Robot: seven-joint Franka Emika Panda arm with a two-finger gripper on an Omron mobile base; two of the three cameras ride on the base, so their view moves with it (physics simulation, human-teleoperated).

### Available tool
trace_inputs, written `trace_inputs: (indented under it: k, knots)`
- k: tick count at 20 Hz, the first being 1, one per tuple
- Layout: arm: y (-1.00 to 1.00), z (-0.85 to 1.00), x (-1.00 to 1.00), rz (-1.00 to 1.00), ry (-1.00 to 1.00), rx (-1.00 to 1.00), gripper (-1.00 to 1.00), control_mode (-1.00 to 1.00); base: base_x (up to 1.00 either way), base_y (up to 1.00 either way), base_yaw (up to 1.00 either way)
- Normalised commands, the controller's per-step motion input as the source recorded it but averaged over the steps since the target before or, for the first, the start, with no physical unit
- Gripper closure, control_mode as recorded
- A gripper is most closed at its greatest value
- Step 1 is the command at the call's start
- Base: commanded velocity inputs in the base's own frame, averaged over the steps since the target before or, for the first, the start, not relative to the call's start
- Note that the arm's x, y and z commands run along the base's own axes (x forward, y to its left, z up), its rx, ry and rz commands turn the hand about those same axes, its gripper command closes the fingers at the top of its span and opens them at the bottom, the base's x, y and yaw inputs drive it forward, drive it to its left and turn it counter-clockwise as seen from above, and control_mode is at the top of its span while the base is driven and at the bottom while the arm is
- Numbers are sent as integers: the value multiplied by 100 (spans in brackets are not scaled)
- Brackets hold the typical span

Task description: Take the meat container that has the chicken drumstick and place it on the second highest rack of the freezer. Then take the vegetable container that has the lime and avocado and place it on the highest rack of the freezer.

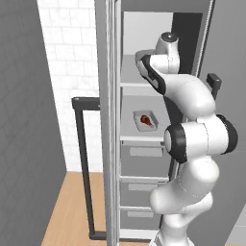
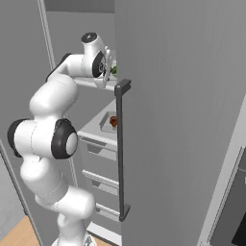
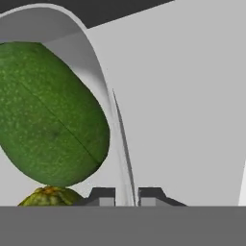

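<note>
Two containers are in play, and the left base view shows one already settled: the meat container [image 1: 145, 120] with the chicken drumstick [image 1: 146, 120] sits on the second highest rack [image 1: 139, 138] of the freezer [image 1: 158, 57]. The arm reaches in at the level of the highest rack [image 1: 130, 84] above it, its wrist hiding what it carries.

From the right base view, the end effector [image 2: 109, 72] is at the top shelf behind the door's dark bar handle [image 2: 119, 149], with a glimpse of green at the vegetable container [image 2: 111, 72].

In the hand view, the two fingertips [image 3: 103, 196] stand close together on either side of the container's thin white rim, clamped on it. The avocado [image 3: 50, 115] lies inside against the wall, with the lime [image 3: 50, 196] just touching it below.

I judge the container stiff but light, its smooth wall slippery; the rim is the only sensible hold. The round fruit lies loose and would roll if tipped, so it should be kept level until set flat on the rack.
</note>
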Motion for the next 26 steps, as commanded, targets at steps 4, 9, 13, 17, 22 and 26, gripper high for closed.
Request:
trace_inputs:
  k: [4, 9, 13, 17, 22, 26]
  knots:
    - [0, -19, 23, 0, -5, 1, -100, -100, 0, 0, 0]
    - [0, 0, -58, 0, -38, 0, -100, -100, 0, 0, 0]
    - [0, 4, -100, 0, -41, 0, -100, -100, 0, 0, 0]
    - [0, 16, -100, 0, -19, 2, -100, -100, 0, 0, 0]
    - [0, 55, -100, 0, -4, 4, -100, -100, 0, 0, 0]
    - [0, 58, -100, 0, 0, 0, -100, -100, 0, 0, 0]
